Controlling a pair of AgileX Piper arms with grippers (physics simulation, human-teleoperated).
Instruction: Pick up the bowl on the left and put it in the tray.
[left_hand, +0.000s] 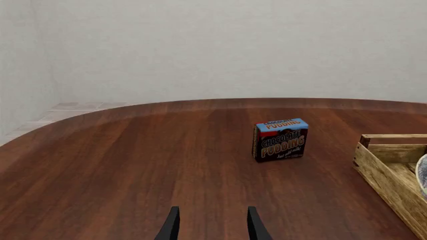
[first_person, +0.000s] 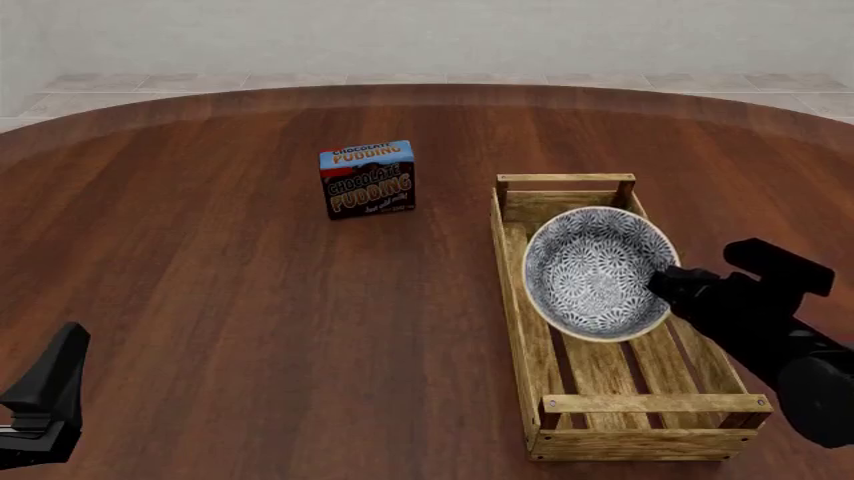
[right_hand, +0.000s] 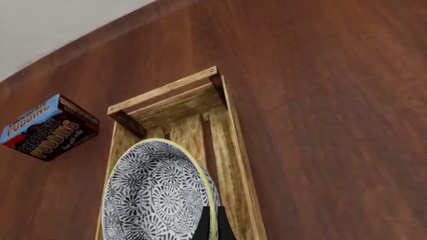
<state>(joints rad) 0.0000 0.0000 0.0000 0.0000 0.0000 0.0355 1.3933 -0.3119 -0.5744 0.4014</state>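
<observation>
The bowl, white with a dense blue-grey floral pattern and a thin yellowish rim, hangs tilted over the far half of the tray, its inside facing the front camera. My right gripper is shut on the bowl's right rim. The right wrist view shows the black fingertips pinching the rim of the bowl above the tray's slats. I cannot tell whether the bowl touches the slats. My left gripper stands open and empty at the near left of the table. The left wrist view catches the tray's end and a sliver of the bowl.
A chocolate pudding box stands upright on the dark wooden table, left of the tray's far end; it also shows in the wrist views. The table's curved far edge meets a tiled floor.
</observation>
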